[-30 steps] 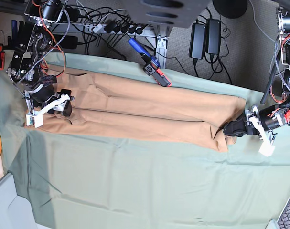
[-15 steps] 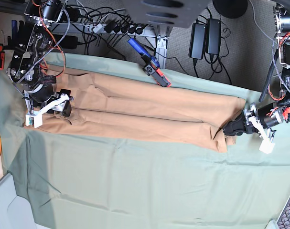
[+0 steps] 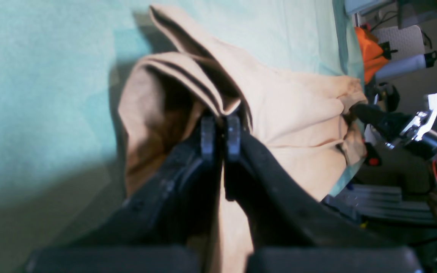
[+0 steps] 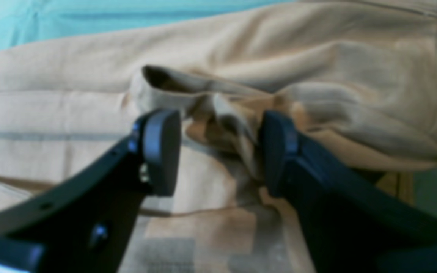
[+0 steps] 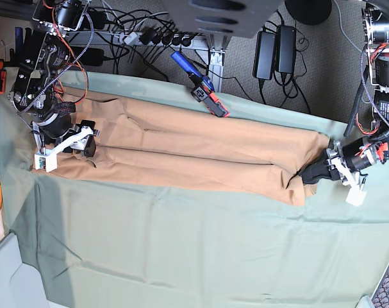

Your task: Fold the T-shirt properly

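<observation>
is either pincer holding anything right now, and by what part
The left pincer is shut on a bunched fold at the end of the T-shirt. The right pincer is open around a wrinkle, holding nothing.

- I saw a table under a green cloth (image 5: pixel 200 250).
- A tan T-shirt (image 5: pixel 200 151) lay on it in a long band.
- A blue tool (image 5: pixel 200 85) rested at the far edge.

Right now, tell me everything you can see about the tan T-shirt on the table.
The T-shirt is plain tan, soft-looking cloth, folded lengthwise into a long band with creases running along it, lying flat across the green tablecloth. The left end effector is shut on a bunched, layered edge at one end. At the other end, the right end effector stands open around a puckered fold.
</observation>
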